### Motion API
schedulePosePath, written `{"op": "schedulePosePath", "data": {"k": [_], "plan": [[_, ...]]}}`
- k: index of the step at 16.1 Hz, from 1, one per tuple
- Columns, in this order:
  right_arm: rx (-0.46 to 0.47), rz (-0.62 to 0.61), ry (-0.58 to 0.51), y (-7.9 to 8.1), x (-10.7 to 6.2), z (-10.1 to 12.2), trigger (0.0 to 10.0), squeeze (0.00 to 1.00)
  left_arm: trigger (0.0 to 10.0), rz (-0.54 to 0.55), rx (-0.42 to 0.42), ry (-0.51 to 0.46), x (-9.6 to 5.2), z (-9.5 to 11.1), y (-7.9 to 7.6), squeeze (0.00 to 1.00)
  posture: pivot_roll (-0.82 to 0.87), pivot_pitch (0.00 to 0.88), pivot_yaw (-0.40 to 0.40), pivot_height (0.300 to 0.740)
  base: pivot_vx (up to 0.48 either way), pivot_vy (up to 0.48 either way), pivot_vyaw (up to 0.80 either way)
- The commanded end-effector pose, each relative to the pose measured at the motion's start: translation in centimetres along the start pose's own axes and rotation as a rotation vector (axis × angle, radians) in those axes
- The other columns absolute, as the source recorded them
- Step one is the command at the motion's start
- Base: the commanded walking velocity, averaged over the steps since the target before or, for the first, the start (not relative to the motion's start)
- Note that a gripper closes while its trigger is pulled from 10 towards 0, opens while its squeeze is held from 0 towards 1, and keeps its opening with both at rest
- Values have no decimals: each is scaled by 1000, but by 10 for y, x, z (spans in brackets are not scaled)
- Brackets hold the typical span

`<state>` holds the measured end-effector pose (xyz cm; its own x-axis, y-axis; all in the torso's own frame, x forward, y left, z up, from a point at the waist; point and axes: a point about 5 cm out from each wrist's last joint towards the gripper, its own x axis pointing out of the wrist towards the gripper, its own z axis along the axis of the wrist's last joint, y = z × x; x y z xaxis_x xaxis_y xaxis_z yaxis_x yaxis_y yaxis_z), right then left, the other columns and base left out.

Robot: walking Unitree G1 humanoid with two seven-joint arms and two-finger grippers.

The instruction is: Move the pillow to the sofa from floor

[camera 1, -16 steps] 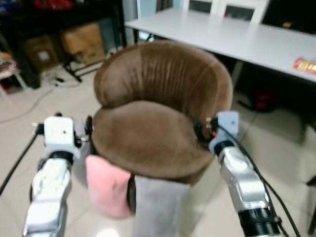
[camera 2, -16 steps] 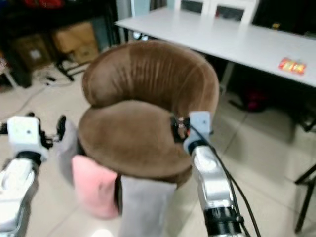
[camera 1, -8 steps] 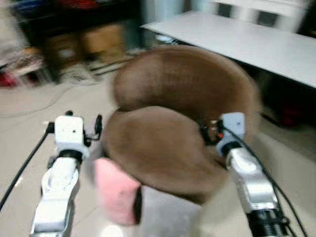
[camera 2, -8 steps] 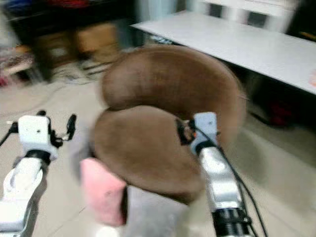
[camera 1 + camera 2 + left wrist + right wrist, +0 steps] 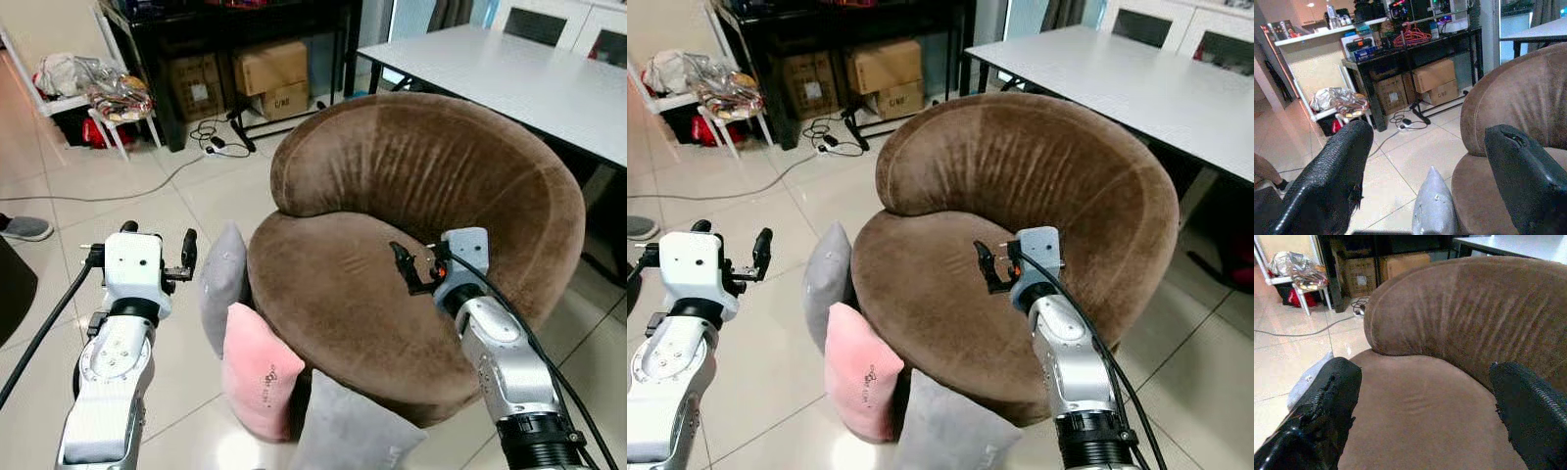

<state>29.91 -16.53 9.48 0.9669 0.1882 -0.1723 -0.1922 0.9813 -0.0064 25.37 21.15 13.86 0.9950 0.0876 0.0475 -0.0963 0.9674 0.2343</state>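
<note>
From the head camera, a soft pink pillow (image 5: 259, 372) with a small dark mark stands on the tiled floor (image 5: 186, 352), leaning against the front of the brown round sofa (image 5: 392, 245), between two grey pillows (image 5: 223, 284). The left end effector (image 5: 1430, 171), seen from its wrist, is spread wide above the floor beside the sofa. The right end effector (image 5: 1425, 416), also wide, hovers over the sofa seat.

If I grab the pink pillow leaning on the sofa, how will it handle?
The pink pillow looks plump and soft, so it will probably squash and sag in a hand. It likely weighs little. Propped upright against the brown sofa, it may topple if nudged.
</note>
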Motion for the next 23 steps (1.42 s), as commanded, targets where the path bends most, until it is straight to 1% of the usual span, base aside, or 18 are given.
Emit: {"op": "schedulePosePath", "data": {"k": [1, 5, 7, 10, 12, 14, 17, 19, 23], "plan": [[13, -10, 2, -4, -1, 0, 10000, 0, 10000, -2, 17, 7, -1, -1, 0, 0, -7, 0, 32, 740, 0, 0, 0], [62, -37, -2, -2, -3, -2, 10000, 0, 10000, -4, 64, 18, -3, -4, 5, 0, -7, 0, 32, 700, 0, 0, 0], [69, -42, -3, 3, -4, -3, 10000, 0, 10000, -8, 99, 36, -6, -11, 9, 0, -4, 0, 20, 680, 0, 0, 0], [59, -44, -5, 6, -6, -5, 10000, 0, 10000, -3, 114, 50, -10, -17, 13, 0, -6, 0, 16, 655, 0, 0, 0], [75, -63, -20, 4, -7, -5, 10000, 0, 10000, -5, 122, 53, -14, -20, 15, 0, -6, 0, 13, 635, 0, 0, 0], [110, -81, -26, 2, -8, -6, 10000, 0, 10000, -8, 120, 47, -15, -18, 14, 0, -5, 0, 13, 615, 0, 0, 0], [101, -80, -27, 2, -8, -5, 10000, 0, 10000, -25, 116, 38, -13, -17, 10, 0, -11, 0, 18, 585, 0, 0, 0], [97, -78, -42, 2, -8, -3, 10000, 0, 10000, -27, 114, 38, -12, -18, 9, 0, -14, 0, 17, 580, 0, 0, 0], [72, -80, -36, 0, -5, -1, 10000, 0, 10000, -29, 98, 34, -13, -18, 6, 0, -10, 0, 2, 580, 0, 0, 0]]}}
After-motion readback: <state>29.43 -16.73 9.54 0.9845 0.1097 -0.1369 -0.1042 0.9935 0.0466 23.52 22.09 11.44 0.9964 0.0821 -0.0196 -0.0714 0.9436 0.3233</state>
